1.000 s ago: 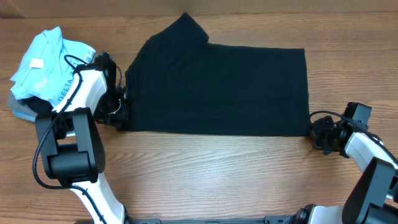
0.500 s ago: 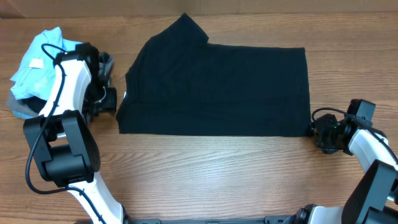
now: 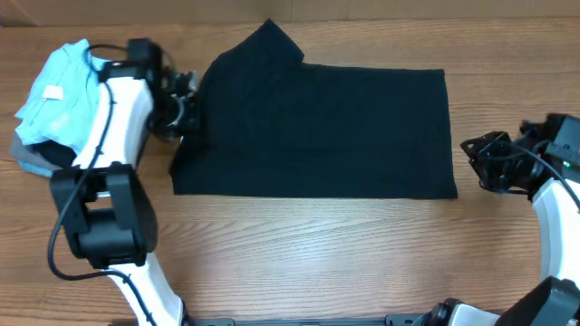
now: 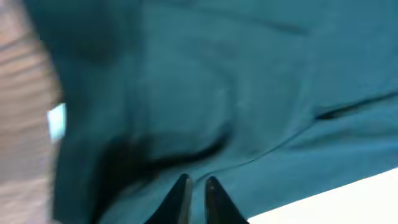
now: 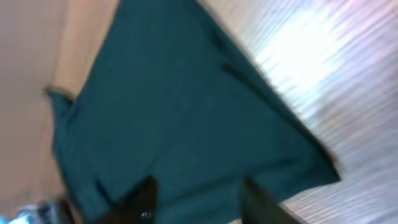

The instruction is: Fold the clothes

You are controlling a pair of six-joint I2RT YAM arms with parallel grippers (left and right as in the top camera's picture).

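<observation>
1. The black T-shirt (image 3: 317, 127) lies flat on the wooden table (image 3: 317, 254), between the two grippers.
2. The left gripper (image 3: 190, 113) is at the shirt's left edge. Its fingers (image 4: 182, 198) are nearly pressed together with a thin slit between them. No cloth is pinched. A white tag (image 4: 56, 121) lies off to one side of them.
3. The right gripper (image 3: 478, 161) has its fingers (image 5: 144, 198) spread and empty, with the shirt's right edge just ahead.
4. Behind the left fingers, a light blue shirt (image 3: 59, 91) rests on a grey garment (image 3: 32, 161), apart from the black cloth.
</observation>
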